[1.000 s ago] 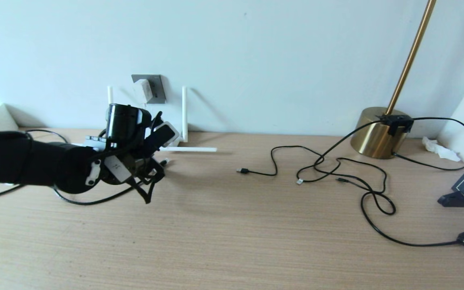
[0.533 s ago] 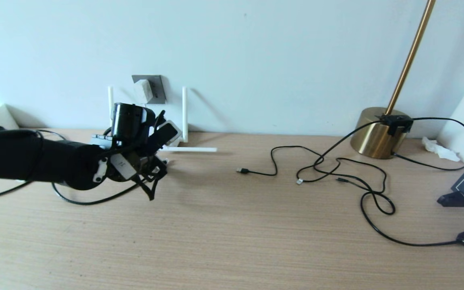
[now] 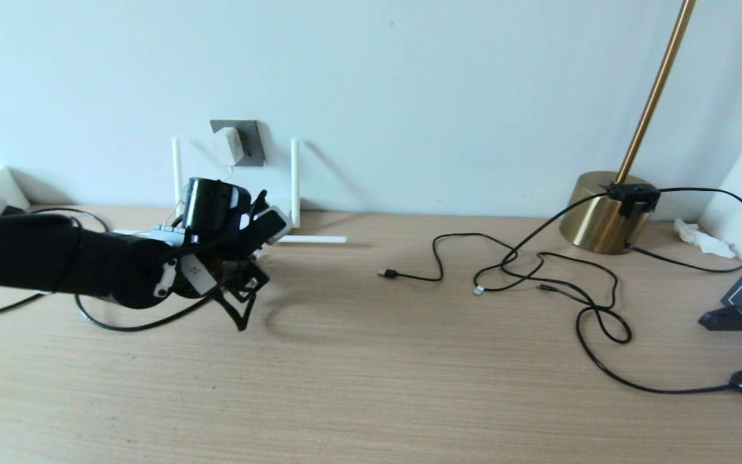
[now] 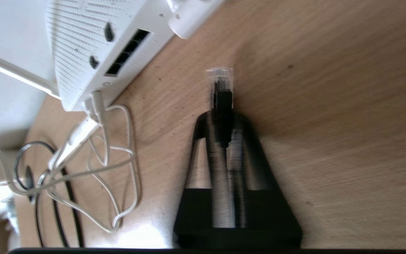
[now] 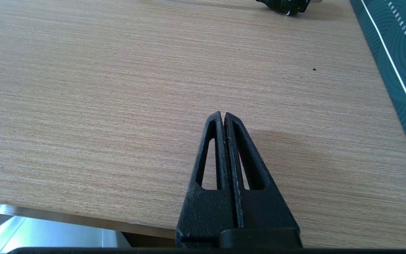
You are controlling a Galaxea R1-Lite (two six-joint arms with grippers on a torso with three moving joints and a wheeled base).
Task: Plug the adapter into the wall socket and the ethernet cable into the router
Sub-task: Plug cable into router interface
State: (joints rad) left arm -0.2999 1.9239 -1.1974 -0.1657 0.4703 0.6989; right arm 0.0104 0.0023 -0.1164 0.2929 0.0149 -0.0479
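The left hand (image 4: 220,116) is clenched on the ethernet cable (image 4: 221,102) just behind its clear plug, which juts forward, free to enter the router (image 4: 93,46) ports at upper left. The adapter (image 3: 228,145) already sits in the wall socket (image 3: 250,136). The right hand (image 5: 223,118) hangs clenched and empty above the worktop (image 5: 100,88).

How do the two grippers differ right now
The left gripper is shut on the ethernet cable, its clear plug poking past the fingertips near the router; the right gripper is shut on nothing. The left works beside the router, the right hangs over bare table. Both are black with slotted fingers.
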